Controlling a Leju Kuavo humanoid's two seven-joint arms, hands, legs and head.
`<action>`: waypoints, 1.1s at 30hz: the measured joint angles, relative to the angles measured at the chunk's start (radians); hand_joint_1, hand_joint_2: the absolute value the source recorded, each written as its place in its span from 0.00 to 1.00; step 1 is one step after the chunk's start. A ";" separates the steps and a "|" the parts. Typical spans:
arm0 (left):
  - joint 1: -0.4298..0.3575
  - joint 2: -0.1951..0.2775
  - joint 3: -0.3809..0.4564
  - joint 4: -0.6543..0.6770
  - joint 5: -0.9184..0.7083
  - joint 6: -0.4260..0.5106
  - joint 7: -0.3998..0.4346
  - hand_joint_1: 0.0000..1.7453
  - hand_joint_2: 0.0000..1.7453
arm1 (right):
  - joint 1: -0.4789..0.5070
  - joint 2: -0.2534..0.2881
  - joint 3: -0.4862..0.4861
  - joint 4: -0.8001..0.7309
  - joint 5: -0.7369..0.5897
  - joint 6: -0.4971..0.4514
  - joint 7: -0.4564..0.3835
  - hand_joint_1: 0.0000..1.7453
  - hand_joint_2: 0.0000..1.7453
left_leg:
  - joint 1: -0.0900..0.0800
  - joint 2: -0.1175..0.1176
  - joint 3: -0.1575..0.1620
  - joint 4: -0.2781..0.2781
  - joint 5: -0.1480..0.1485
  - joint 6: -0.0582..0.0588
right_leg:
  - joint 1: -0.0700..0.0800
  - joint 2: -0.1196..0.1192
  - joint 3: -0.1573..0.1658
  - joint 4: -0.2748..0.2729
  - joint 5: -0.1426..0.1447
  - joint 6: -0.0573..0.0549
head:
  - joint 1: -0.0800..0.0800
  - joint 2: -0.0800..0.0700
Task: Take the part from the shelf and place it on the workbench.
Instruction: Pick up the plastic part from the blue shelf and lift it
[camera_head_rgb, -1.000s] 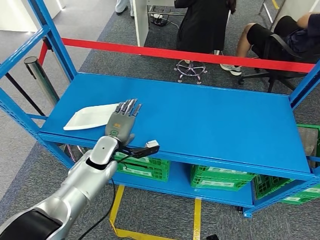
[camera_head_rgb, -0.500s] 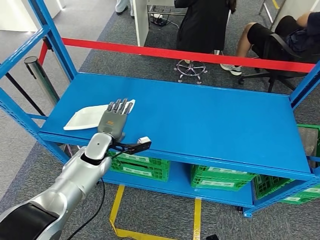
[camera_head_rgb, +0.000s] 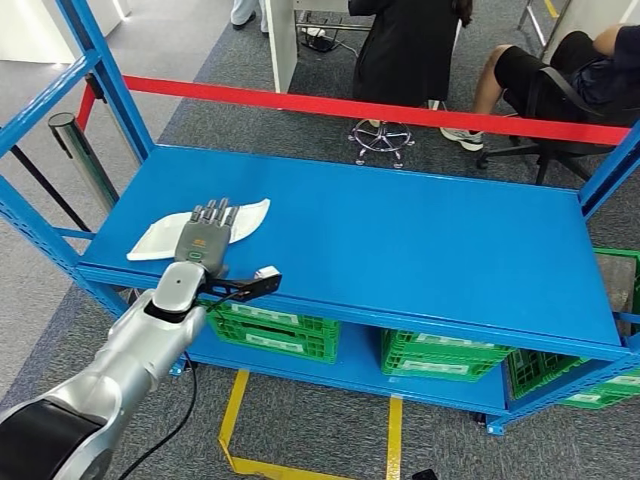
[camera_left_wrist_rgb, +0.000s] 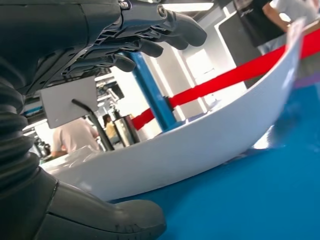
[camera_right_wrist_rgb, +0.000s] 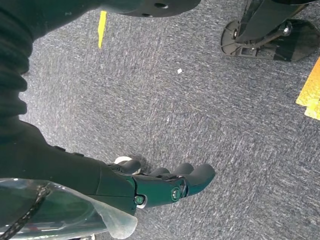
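The robot's left hand (camera_head_rgb: 202, 240) hovers, fingers extended and parted with nothing held, over the white curved part (camera_head_rgb: 162, 236) lying at the blue shelf's (camera_head_rgb: 423, 240) left end. Its right hand (camera_right_wrist_rgb: 166, 185) hangs above grey carpet, fingers loosely apart and empty.

The robot's left hand (camera_head_rgb: 202, 240) has slid leftward along the blue metal shelf (camera_head_rgb: 423, 240) and now lies over the flat, curved white plastic part (camera_head_rgb: 162, 237), fingers extended above it, where a second ago it hovered just beside the part's right tip
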 joint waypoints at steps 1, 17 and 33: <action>-0.001 0.004 0.004 0.002 0.002 -0.003 0.001 0.00 1.00 | 0.000 0.000 0.000 0.000 0.000 0.000 0.000 0.00 1.00 | 0.000 0.000 0.000 0.000 0.000 0.000 | 0.000 0.000 0.000 0.000 0.000 0.000 | 0.000 0.000; -0.012 0.041 0.042 0.039 0.003 -0.030 0.022 0.00 1.00 | 0.000 0.000 -0.001 0.000 0.000 0.007 0.010 0.00 1.00 | 0.000 0.000 0.000 0.000 0.000 0.000 | 0.000 0.000 0.000 0.000 0.000 0.000 | 0.000 0.000; -0.034 0.046 0.050 0.074 -0.004 -0.078 0.036 1.00 1.00 | -0.001 0.000 -0.001 0.000 0.003 0.015 0.018 0.00 1.00 | 0.000 0.000 0.000 0.000 0.001 -0.001 | 0.000 0.000 0.000 0.000 0.001 0.000 | 0.000 0.000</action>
